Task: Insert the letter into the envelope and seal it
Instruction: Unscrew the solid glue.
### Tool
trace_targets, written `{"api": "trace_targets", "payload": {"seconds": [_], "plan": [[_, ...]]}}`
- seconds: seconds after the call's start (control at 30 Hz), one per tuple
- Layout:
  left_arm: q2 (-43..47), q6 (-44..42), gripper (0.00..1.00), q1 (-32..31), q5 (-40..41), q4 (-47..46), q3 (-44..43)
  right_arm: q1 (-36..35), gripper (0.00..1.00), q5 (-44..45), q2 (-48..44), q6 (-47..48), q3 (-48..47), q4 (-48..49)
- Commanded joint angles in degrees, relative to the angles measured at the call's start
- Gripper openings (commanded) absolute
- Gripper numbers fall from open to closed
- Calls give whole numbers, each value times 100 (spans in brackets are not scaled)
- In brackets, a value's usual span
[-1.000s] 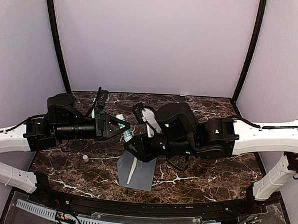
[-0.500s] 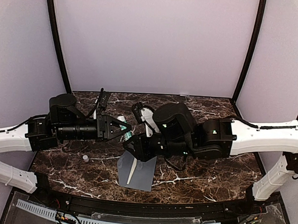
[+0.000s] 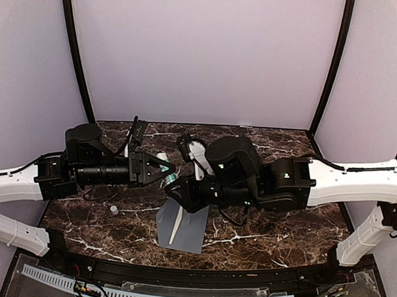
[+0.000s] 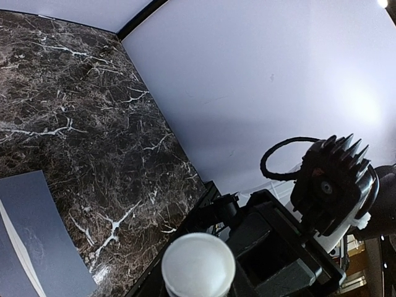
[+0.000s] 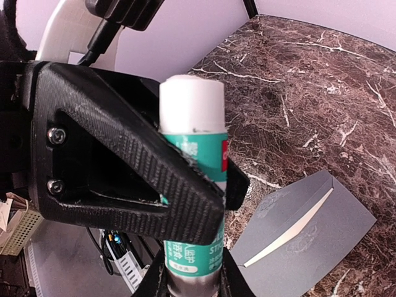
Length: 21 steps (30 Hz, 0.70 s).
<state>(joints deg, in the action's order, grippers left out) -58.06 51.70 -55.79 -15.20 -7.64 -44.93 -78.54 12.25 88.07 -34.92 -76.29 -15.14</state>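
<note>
Left gripper (image 3: 164, 171): jaws narrowly parted, clamped across a glue stick (image 5: 193, 111), held off the table. Right gripper (image 5: 192, 279): fingers pressed on the stick's lower end. Envelope (image 3: 189, 231): flat on the marble table (image 3: 268, 225), below both grippers. Letter (image 3: 175, 228): inside the envelope, cream edge showing.

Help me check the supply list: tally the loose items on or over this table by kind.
Envelope: 1
Letter: 1
Glue stick: 1
Small white object: 1
Total: 4
</note>
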Motion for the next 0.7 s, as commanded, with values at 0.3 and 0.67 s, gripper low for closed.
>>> {"api": "trace_targets", "payload": {"seconds": [0.3, 0.67], "plan": [[189, -528, 0, 25, -988, -1590, 401, 495, 8, -1587, -919, -918, 1390, 2403], [-13, -840, 0, 33, -1915, -2204, 200, 872, 6, -3001, -1077, -2318, 2262, 4294]]}}
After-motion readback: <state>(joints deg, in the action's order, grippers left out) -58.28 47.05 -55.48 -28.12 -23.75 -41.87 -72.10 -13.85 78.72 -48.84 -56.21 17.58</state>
